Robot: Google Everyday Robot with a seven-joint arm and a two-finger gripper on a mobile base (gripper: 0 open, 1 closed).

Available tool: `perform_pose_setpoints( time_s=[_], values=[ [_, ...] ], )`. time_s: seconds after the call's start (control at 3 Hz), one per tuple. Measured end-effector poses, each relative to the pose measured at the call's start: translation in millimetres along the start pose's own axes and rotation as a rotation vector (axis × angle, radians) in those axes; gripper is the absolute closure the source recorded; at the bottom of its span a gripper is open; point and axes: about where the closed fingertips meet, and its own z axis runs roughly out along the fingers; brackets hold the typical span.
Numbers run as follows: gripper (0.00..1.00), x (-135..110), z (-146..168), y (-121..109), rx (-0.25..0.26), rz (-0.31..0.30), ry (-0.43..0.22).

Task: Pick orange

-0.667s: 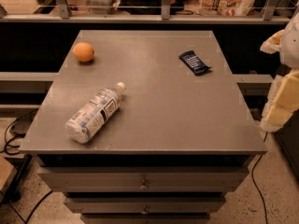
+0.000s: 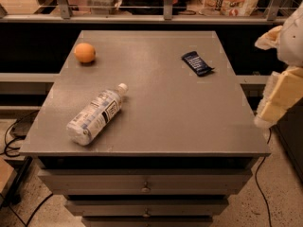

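Observation:
The orange (image 2: 85, 52) is a small round fruit resting near the far left corner of the grey table (image 2: 165, 108). My gripper (image 2: 265, 117) is pale yellowish and hangs at the right edge of the view, just off the table's right side. It is far from the orange, with the whole width of the table between them, and it holds nothing I can see.
A clear plastic bottle (image 2: 95, 116) with a white cap lies on its side at the front left of the table. A dark blue snack wrapper (image 2: 197, 63) lies at the back right. A railing and shelves (image 2: 165, 4) run behind the table, and drawers (image 2: 144, 186) sit below its front edge.
My gripper has shifted slightly to the left, toward the table's right edge. The orange, bottle and wrapper have not moved.

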Motion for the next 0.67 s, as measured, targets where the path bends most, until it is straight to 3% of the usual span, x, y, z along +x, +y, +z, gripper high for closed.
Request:
perform_pose_setpoints(
  time_s=[0.67],
  values=[
    [0.00, -70, 33, -19, -0.026, -0.035, -0.326]
  ],
)
